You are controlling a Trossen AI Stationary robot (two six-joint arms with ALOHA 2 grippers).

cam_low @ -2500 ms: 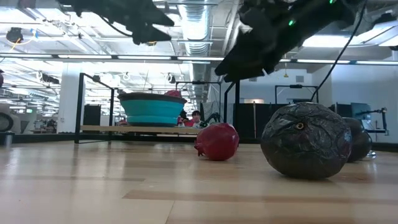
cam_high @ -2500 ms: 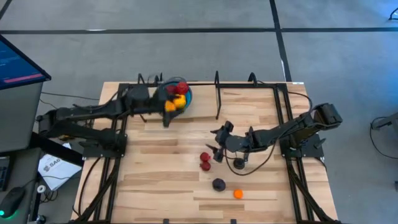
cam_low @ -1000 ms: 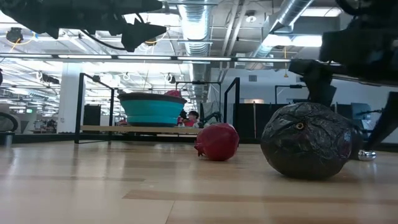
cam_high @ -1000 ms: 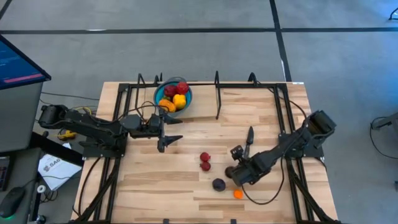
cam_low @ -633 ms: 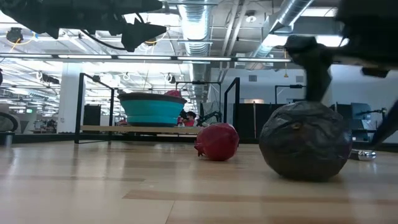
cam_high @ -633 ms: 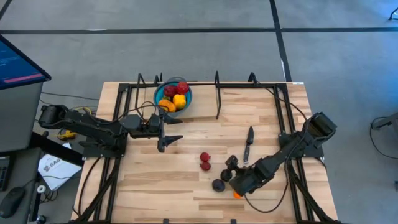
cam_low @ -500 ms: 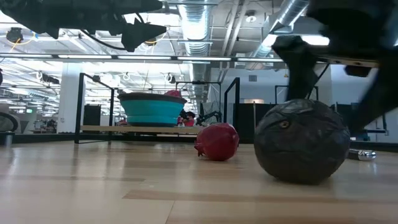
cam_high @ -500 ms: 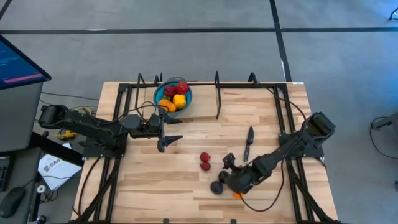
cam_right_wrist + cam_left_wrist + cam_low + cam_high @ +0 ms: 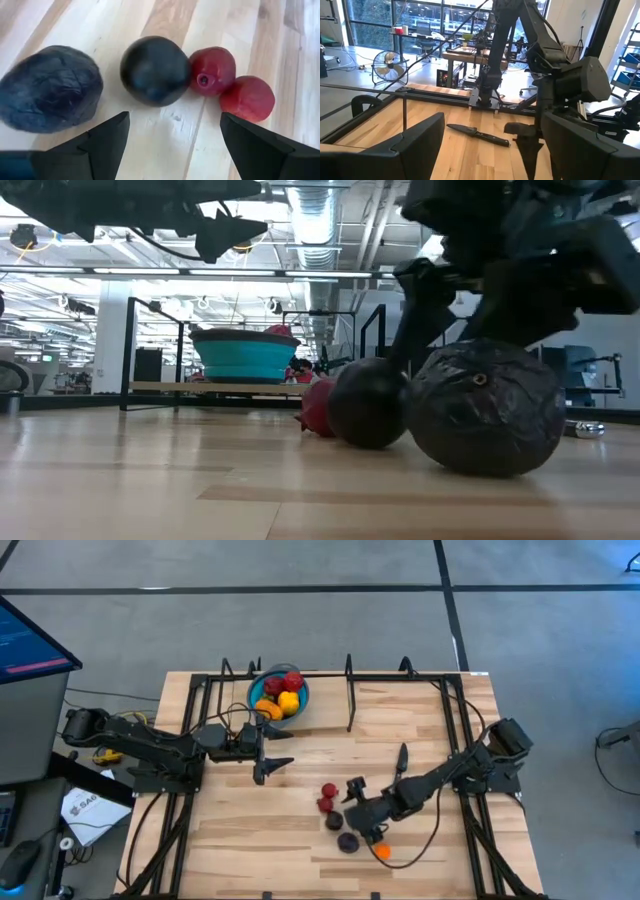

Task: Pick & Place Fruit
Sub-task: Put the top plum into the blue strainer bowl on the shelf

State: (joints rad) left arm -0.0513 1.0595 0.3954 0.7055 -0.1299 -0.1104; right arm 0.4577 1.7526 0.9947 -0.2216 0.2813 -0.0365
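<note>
Wooden bench [image 9: 250,820] and what lies on it

A blue bowl [image 9: 262,692] of fruit sits upper left; a black knife [image 9: 401,757] lies right of centre; below centre lie two red fruits [image 9: 326,797], two dark ones [image 9: 347,841] (one wrinkled), and an orange [image 9: 382,851].

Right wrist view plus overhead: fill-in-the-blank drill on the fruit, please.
The right gripper is ___, holding nothing.
The red fruits beside the smooth dark fruit number ___.
The orange fruit lies on the ___, outside the blue bowl.
Missing: open; two; table.
</note>
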